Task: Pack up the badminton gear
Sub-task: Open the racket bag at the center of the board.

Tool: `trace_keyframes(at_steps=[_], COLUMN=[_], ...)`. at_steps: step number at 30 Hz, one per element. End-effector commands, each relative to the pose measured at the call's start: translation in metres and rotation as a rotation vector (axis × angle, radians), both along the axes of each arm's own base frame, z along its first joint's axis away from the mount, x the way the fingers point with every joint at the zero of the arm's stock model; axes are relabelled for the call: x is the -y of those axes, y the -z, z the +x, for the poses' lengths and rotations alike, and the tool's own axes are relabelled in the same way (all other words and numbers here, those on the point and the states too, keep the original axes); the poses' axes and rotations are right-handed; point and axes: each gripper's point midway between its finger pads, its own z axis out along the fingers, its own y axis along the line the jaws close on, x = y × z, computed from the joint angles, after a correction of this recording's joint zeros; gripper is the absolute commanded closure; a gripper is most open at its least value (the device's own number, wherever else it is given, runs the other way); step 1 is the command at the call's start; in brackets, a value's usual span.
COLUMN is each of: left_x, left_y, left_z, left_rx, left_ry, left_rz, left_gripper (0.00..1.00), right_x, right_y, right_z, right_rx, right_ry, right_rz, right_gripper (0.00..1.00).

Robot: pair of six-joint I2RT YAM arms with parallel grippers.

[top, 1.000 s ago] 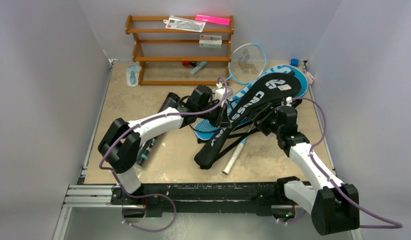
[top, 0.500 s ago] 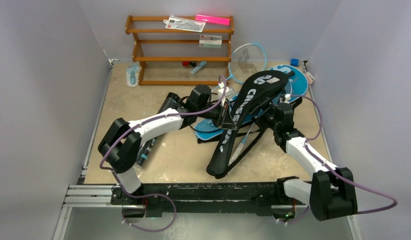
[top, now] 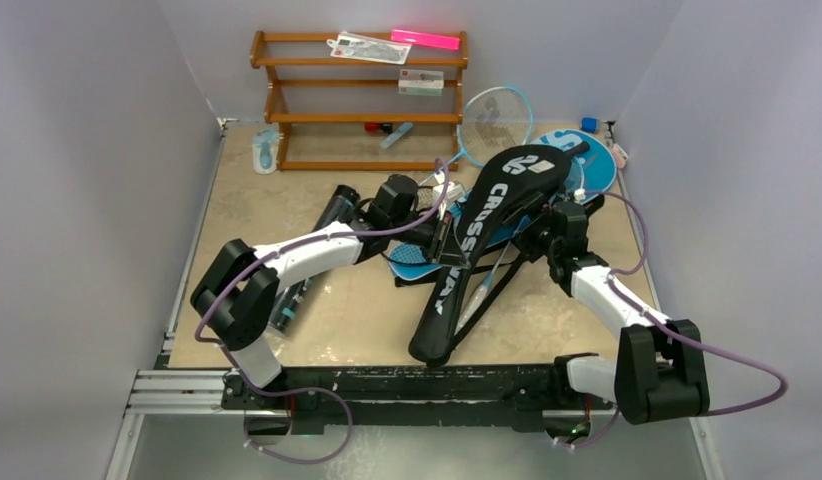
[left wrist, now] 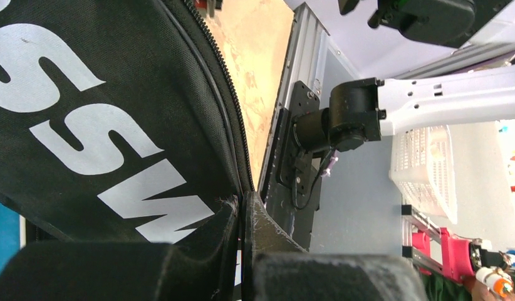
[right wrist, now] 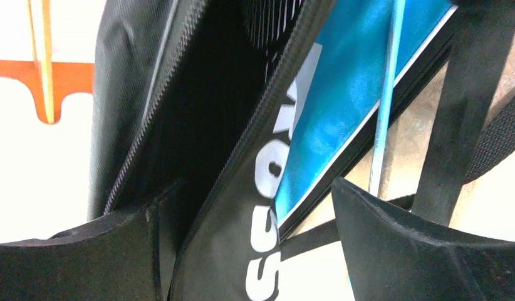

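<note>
**BLACK COVER HELD OPEN AT THE ZIP EDGE**

The black cover lies slantwise on the table. Its narrow end is near the arm bases and its wide end is far and to the right. The tube lies well apart from it on the left.

At mid-length the left gripper reaches in from the left. Its fingers are pinched tight on the zip edge of the black cover. This grip probably keeps one flap raised so that the mouth stays open.

The right gripper stands opposite, on the right side. Its jaws are wide and straddle the other zip edge without clamping it; a gap shows beside each finger. It is placed either to take this flap or to move clear of it; which one cannot be told.

The blue cover lies under the black cover and touches it. A thin blue shaft lies across it.

Farther back, a racket leans beside the rack, not yet packed. Packing appears to be at an early stage.
</note>
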Motion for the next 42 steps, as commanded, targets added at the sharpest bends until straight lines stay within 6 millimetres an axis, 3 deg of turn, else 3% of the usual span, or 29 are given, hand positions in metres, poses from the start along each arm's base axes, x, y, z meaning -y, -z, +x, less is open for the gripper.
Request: trace_keyframes(at_steps=[1, 3, 6, 10, 11, 14, 18, 20, 23, 29, 34, 42], left_x=[-0.006, -0.009, -0.016, -0.026, -0.028, -0.04, -0.062, -0.064, -0.052, -0.02, 0.007, 0.033], left_y=[-0.034, -0.033, -0.028, -0.03, -0.032, -0.032, -0.026, -0.03, -0.039, -0.053, -0.059, -0.035], left_z=[-0.015, -0.013, -0.004, 0.007, 0.01, 0.019, 0.047, 0.048, 0.043, 0.045, 0.042, 0.043], left_rx=[0.047, 0.052, 0.061, 0.089, 0.1, 0.131, 0.238, 0.351, 0.535, 0.603, 0.601, 0.589], left_ry=[0.058, 0.04, -0.007, -0.057, -0.066, -0.125, -0.317, -0.353, -0.391, -0.44, -0.459, -0.458], left_rz=[-0.088, -0.077, -0.044, -0.017, -0.014, 0.041, 0.209, 0.272, 0.364, 0.353, 0.293, 0.36], left_gripper=[1.0, 1.0, 1.0, 1.0, 1.0, 0.99, 0.86, 0.63, 0.49, 0.36, 0.33, 0.32], right_x=[0.011, 0.013, 0.012, 0.017, 0.018, 0.019, 0.014, 0.012, 0.007, -0.002, -0.004, -0.005], right_y=[-0.021, -0.018, -0.018, -0.013, -0.014, -0.015, -0.032, -0.043, -0.053, -0.073, -0.081, -0.091], right_z=[0.018, 0.016, 0.013, 0.006, 0.006, 0.0, -0.003, -0.003, -0.007, -0.013, -0.017, -0.02], right_rx=[0.073, 0.038, 0.017, -0.017, -0.018, -0.032, 0.056, 0.089, 0.097, 0.13, 0.147, 0.166], right_ry=[0.037, 0.049, 0.04, 0.038, 0.033, -0.01, -0.103, -0.132, -0.166, -0.202, -0.198, -0.198], right_rz=[-0.013, -0.016, -0.019, -0.062, -0.078, -0.122, -0.178, -0.197, -0.186, -0.146, -0.123, -0.109], right_gripper=[0.24, 0.44, 0.61, 0.96, 1.0, 1.0, 1.0, 1.0, 1.0, 1.0, 1.0, 1.0])
